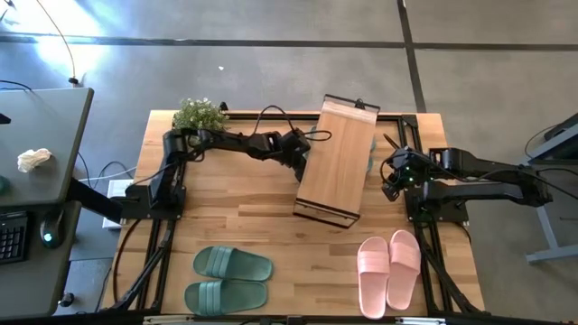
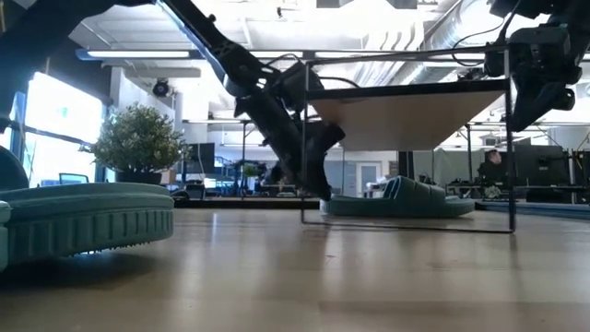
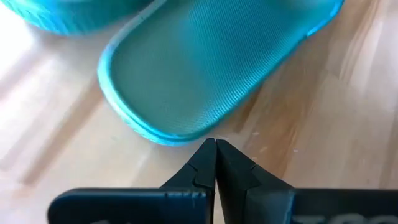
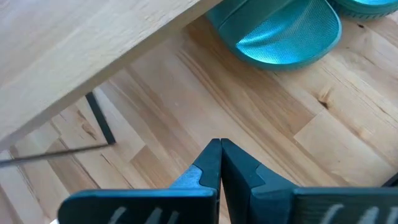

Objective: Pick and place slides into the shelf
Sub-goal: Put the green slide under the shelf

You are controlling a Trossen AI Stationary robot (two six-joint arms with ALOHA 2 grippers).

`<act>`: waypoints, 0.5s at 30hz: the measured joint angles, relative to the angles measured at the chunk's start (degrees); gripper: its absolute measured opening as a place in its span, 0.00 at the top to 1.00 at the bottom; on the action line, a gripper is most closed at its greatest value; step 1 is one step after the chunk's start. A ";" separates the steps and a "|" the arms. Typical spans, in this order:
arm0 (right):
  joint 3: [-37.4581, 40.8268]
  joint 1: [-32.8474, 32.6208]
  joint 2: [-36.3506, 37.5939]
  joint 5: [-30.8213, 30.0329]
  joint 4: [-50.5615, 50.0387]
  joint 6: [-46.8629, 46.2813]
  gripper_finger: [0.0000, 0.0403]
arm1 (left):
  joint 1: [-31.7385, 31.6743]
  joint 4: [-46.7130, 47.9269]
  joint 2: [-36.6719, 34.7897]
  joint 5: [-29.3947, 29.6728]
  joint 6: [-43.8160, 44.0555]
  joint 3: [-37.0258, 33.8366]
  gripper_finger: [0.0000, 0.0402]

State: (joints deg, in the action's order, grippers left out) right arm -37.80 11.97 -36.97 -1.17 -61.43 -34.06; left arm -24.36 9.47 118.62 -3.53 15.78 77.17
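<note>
The shelf (image 1: 336, 161) stands askew in the middle of the table, and its plank top (image 2: 415, 115) shows from below in the low view. A green slide (image 2: 401, 198) lies under it on the tabletop. My left gripper (image 3: 214, 144) is shut and low at the shelf's left side (image 1: 298, 149), its tips at that slide's heel (image 3: 211, 68). My right gripper (image 4: 219, 144) is shut and raised off the table to the right of the shelf (image 1: 393, 171). One green pair (image 1: 230, 264) and the pink pair (image 1: 388, 269) lie near the table's near edge. My left gripper's shut fingertips (image 3: 205, 155) stand right at the rim of the green slide's heel (image 3: 180, 138), coming at it slanting down from the table's left. Whether they touch the rim, I cannot tell. The slide lies flat on the table under the shelf.
A small potted plant (image 1: 199, 115) stands at the far left corner. Cables (image 1: 271, 116) run behind the shelf. The shelf's thin dark frame leg (image 4: 99, 118) stands close to my right gripper. Bare tabletop (image 1: 316, 253) lies between the two pairs at the near edge.
</note>
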 joint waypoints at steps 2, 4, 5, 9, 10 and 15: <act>0.00 -0.02 0.00 -0.02 0.00 0.00 1.00 | -0.07 1.12 -1.53 0.89 -1.53 0.00 1.00; 0.00 -0.01 0.00 -0.04 0.00 -0.01 1.00 | -0.09 3.40 -3.00 1.78 -3.15 0.00 1.00; 0.00 0.00 0.00 -0.04 0.00 -0.02 1.00 | -0.21 4.46 -3.48 1.83 -4.09 0.00 1.00; 0.02 0.00 0.00 -0.07 0.00 -0.02 1.00 | -0.48 6.37 -3.74 0.86 -6.46 0.00 1.00; 0.04 0.00 0.00 -0.08 0.00 -0.02 1.00 | -0.48 6.69 -3.54 0.83 -6.52 0.00 1.00; 0.04 0.00 -0.01 -0.13 0.02 -0.02 1.00 | -0.42 7.67 -1.69 0.33 -6.81 -0.04 1.00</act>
State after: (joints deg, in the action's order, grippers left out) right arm -37.76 11.97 -36.98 -1.30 -61.41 -34.09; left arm -24.77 17.14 116.94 -3.21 8.97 77.12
